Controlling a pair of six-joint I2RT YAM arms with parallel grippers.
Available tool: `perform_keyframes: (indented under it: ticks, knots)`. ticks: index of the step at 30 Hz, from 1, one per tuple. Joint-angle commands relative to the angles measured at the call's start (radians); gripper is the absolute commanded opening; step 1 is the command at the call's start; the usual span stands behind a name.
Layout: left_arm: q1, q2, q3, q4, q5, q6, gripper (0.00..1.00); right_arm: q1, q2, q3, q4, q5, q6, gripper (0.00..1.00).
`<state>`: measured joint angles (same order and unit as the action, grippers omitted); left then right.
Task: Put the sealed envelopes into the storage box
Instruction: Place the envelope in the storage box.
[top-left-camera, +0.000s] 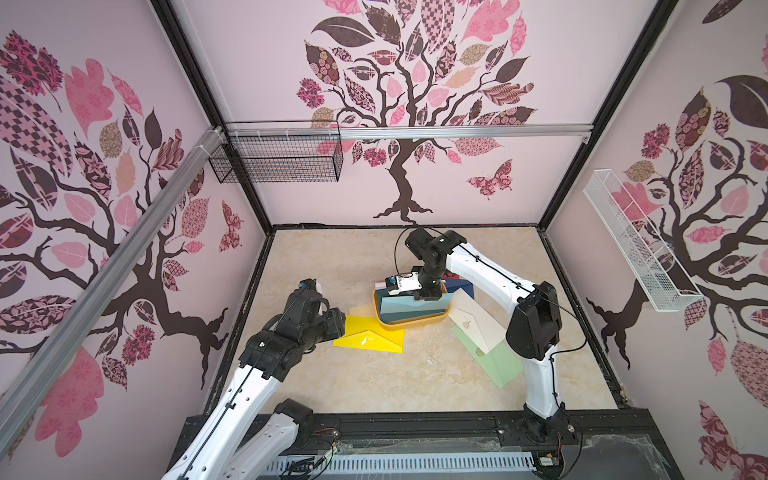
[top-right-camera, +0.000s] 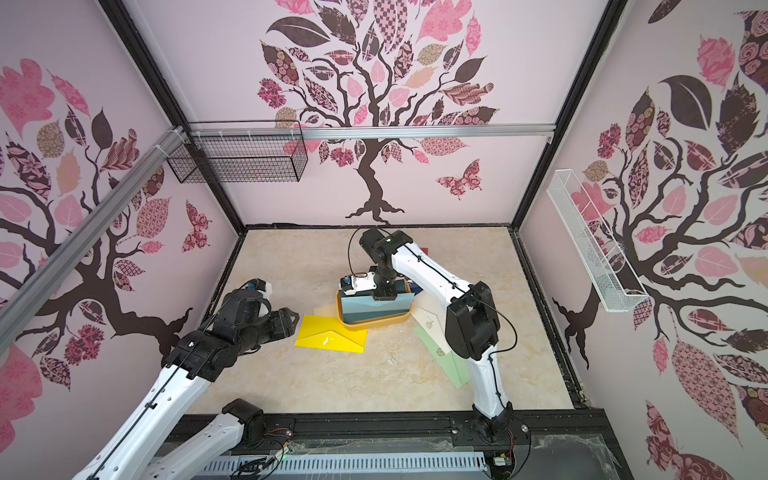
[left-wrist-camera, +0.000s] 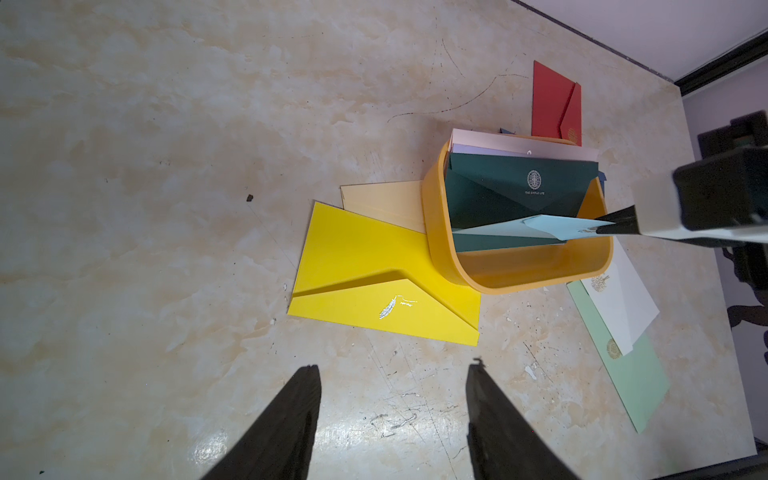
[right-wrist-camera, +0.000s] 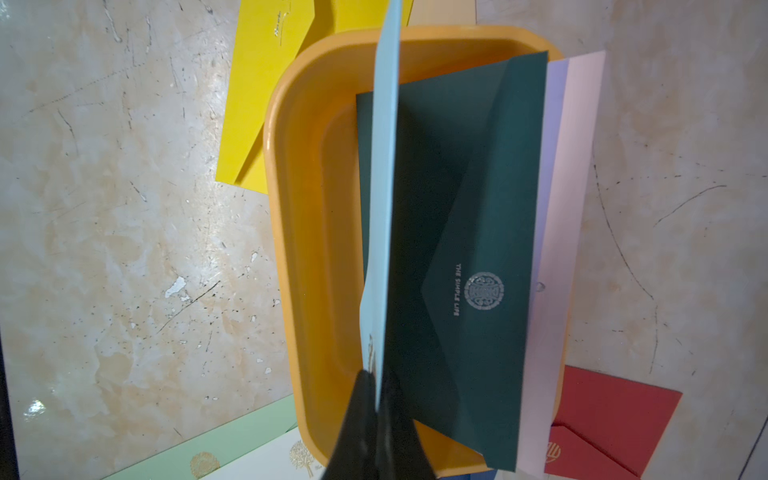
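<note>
The right hand (right-wrist-camera: 376, 384) is pinched shut on the upper long edge of a light blue paper envelope (right-wrist-camera: 384, 166). The envelope stands on edge over the shallow yellow-orange plastic storage box (right-wrist-camera: 307, 208) at the centre of the right wrist view. Its long axis runs top to bottom in that frame, in line with the box's long side. It hangs over the free strip between the box's left wall and a dark green paper envelope (right-wrist-camera: 469, 208), which leans in the box with a lilac envelope (right-wrist-camera: 556, 166) and a pink envelope (right-wrist-camera: 584, 166) behind it. From this alignment, the coming move looks like a straight lowering and release.

The left hand (left-wrist-camera: 395, 370), at the bottom of the left wrist view, is half spread and empty above the marbled tabletop (left-wrist-camera: 166, 166). A bright yellow paper envelope (left-wrist-camera: 374, 266) lies flat just above it in that frame, touching the box, so the left arm is the nearer one to it. A cream envelope (left-wrist-camera: 382, 203) lies partly beneath both. A red envelope (left-wrist-camera: 552, 99) lies beyond the box. In a top view, a white envelope (top-left-camera: 473, 320) overlaps a light green envelope (top-left-camera: 498, 365) at the box's lower right.

Whether the blue envelope's lower edge touches the box floor cannot be told, since the floor there is hidden. In both top views the right arm covers only part of what lies behind the box.
</note>
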<state>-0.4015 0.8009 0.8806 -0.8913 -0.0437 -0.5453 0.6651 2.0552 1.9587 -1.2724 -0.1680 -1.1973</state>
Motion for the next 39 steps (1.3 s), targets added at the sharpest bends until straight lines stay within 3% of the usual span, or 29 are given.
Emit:
perform_keyframes:
  ticks: [1,9,16,31,39]
  knots:
    - [0.004,-0.005,-0.007,0.02,-0.001,0.017,0.6,0.01,0.044,-0.003,0.01,0.014,-0.007,0.0]
    - [0.004,-0.012,-0.006,0.02,0.002,0.017,0.6,0.033,0.064,0.007,0.055,0.033,-0.006,0.0]
    - [0.004,-0.009,-0.009,0.022,0.004,0.017,0.6,0.034,0.058,0.004,0.114,0.069,0.001,0.21]
    - [0.005,-0.003,-0.008,0.021,-0.003,0.015,0.6,0.026,0.053,-0.005,0.242,0.146,0.065,0.36]
    - [0.004,-0.006,-0.008,0.021,-0.005,0.015,0.6,0.023,0.06,0.001,0.295,0.182,0.096,0.38]
